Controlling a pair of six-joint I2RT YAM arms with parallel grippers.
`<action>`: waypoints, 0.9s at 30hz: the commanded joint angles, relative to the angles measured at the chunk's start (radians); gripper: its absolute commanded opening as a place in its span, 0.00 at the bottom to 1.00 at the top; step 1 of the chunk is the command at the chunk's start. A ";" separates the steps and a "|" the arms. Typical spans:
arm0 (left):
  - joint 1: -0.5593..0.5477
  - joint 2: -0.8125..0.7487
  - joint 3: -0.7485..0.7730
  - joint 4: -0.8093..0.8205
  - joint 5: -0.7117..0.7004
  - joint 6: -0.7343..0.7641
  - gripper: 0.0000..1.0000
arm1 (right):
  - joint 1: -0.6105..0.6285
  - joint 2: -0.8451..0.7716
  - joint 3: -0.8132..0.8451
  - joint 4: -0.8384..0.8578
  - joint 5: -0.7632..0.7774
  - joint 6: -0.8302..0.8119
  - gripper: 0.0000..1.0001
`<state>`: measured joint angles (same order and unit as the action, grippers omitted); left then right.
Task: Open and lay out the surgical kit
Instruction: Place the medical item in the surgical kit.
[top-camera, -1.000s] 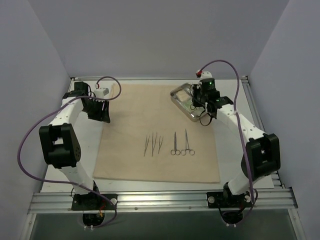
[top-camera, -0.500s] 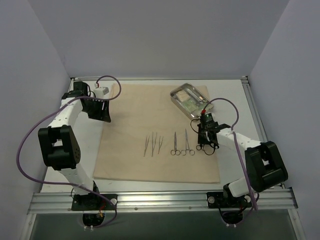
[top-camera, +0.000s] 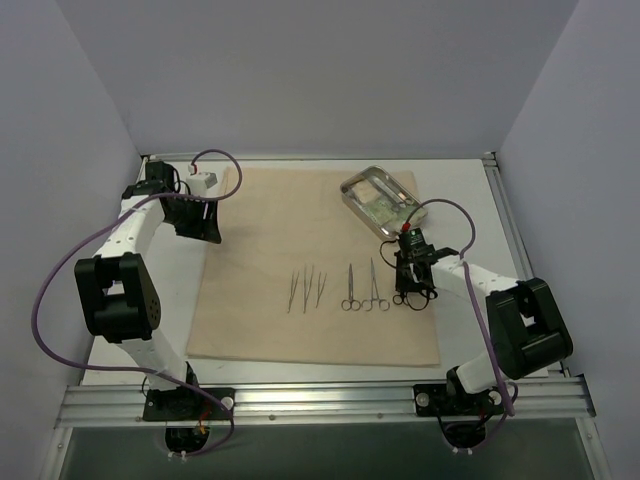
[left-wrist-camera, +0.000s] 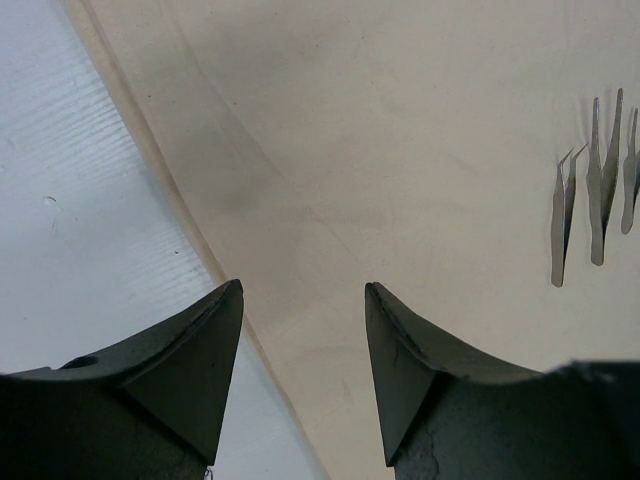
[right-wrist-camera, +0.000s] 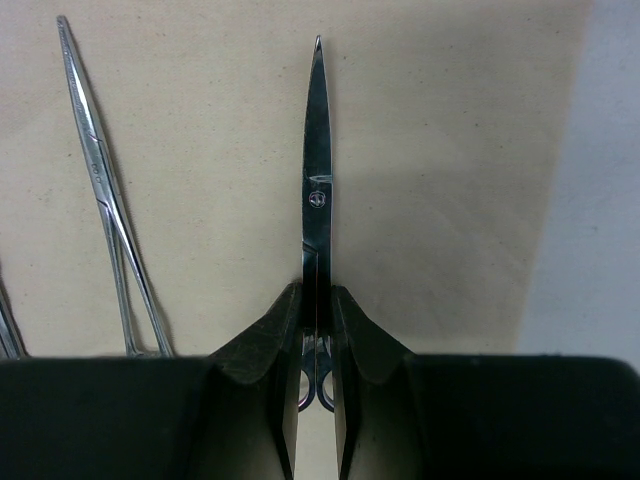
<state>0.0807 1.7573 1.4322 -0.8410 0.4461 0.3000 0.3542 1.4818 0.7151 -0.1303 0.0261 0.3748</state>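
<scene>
Scissors, pinched in the right gripper, are arriving from the steel tray at the cloth wrap's far-right corner to lie beside the forceps, lengthening the laid-out row, while the left gripper is waiting open over the far-left corner.

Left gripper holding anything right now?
No, the left gripper is open above the cloth wrap near its edge, with nothing in its jaws.
</scene>
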 joint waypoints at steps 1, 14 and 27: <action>0.007 -0.038 0.005 0.019 0.014 0.010 0.61 | 0.005 0.023 0.023 -0.057 0.023 0.018 0.00; 0.007 -0.047 0.002 0.022 0.011 0.013 0.61 | 0.026 0.022 0.027 -0.100 0.024 0.032 0.00; 0.008 -0.047 0.000 0.022 0.011 0.016 0.61 | 0.080 0.032 0.046 -0.167 0.075 0.053 0.04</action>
<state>0.0807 1.7504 1.4319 -0.8406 0.4454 0.3000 0.4149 1.4982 0.7391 -0.2001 0.0685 0.4049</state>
